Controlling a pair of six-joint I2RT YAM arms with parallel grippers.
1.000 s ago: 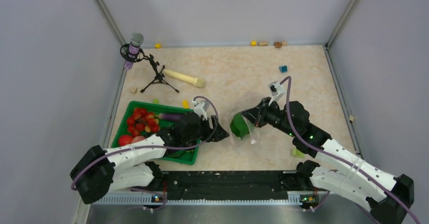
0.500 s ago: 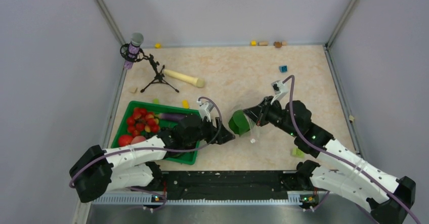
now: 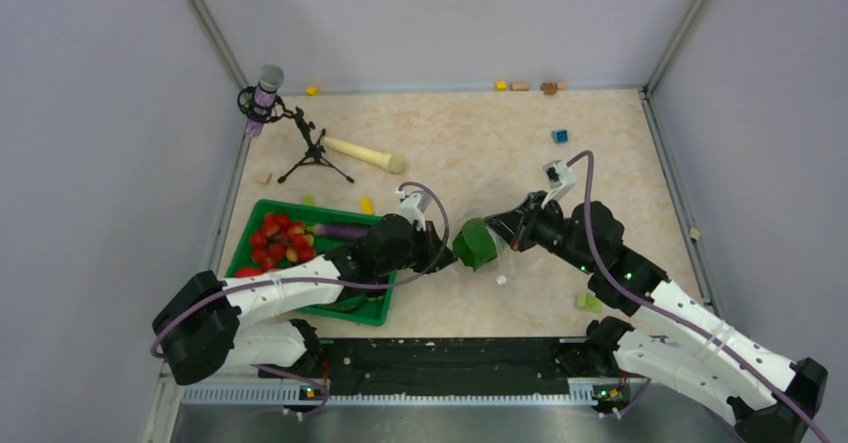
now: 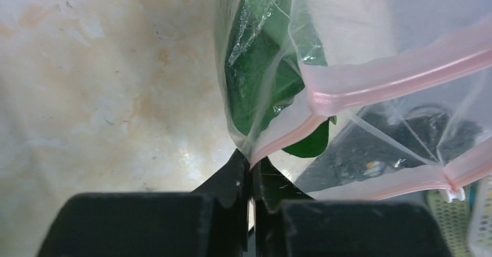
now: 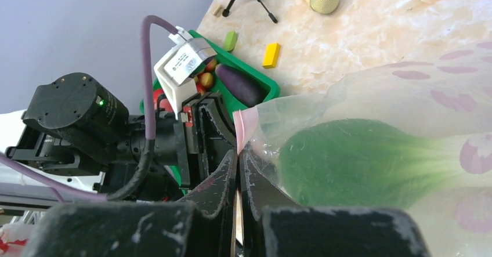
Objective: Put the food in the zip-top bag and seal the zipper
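- One clear zip-top bag [image 4: 348, 31] is held between two grippers, near the middle of the table, with one green bok choy [image 5: 360, 164] seen inside it.
- The left gripper [image 4: 251, 165] is clenched on a corner of the bag's pink zipper [image 4: 400, 74].
- The right gripper [image 5: 238, 152] is pinched tight on the bag's edge beside a pink corner.
- One green tray [image 3: 290, 204] is seen under the left arm. One purple eggplant [image 3: 340, 231] and a cluster of red strawberries [image 3: 275, 238], too bunched to be counted, are held in it.
- One pale yellow microphone [image 3: 362, 155] is seen lying behind the tray.
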